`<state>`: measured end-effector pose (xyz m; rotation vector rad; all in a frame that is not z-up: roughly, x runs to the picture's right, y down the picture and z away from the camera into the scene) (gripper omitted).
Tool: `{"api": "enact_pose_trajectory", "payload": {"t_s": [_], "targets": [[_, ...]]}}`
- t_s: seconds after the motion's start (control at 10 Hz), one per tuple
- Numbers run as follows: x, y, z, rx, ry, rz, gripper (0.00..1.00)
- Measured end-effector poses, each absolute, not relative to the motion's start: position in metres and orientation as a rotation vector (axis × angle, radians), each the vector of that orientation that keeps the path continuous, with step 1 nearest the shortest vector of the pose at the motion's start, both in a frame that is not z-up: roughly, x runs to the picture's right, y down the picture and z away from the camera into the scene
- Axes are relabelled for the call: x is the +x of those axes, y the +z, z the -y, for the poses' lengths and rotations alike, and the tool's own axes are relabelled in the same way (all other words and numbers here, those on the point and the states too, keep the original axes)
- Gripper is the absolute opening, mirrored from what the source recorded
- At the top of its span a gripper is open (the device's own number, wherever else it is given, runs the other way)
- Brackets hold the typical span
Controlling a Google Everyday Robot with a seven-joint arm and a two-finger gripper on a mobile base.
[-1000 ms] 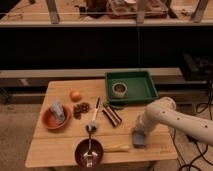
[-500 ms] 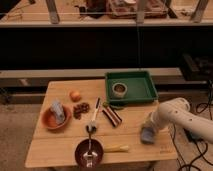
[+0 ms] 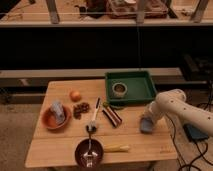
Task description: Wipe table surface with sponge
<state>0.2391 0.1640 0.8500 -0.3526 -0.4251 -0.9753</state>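
Observation:
My gripper (image 3: 148,120) hangs from the white arm that reaches in from the right, over the right part of the wooden table (image 3: 60,145). It is shut on a grey-blue sponge (image 3: 146,126) and presses it flat on the table top, just in front of the green tray (image 3: 131,76). The fingers themselves are mostly hidden by the wrist and the sponge.
The green tray holds a tape roll (image 3: 120,90). On the table lie an orange (image 3: 75,95), an orange bowl (image 3: 50,121) with a grey item, a dark cluster (image 3: 81,108), a brush (image 3: 94,114), a dark bar (image 3: 112,116), a dark bowl (image 3: 90,152) with a utensil, and a yellow item (image 3: 117,148).
The gripper has slid the sponge along the table, first to the right and then away towards the green tray. Nothing else has moved.

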Motion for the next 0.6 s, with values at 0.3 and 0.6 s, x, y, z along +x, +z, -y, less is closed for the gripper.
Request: {"api": "enact_pose_trajectory", "payload": {"t_s": [0.3, 0.6], "targets": [[0.198, 0.865, -0.169, -0.37, -1.047, 0.473, 0.0], [0.176, 0.86, -0.179, -0.371, -1.106, 0.514, 0.0]]}}
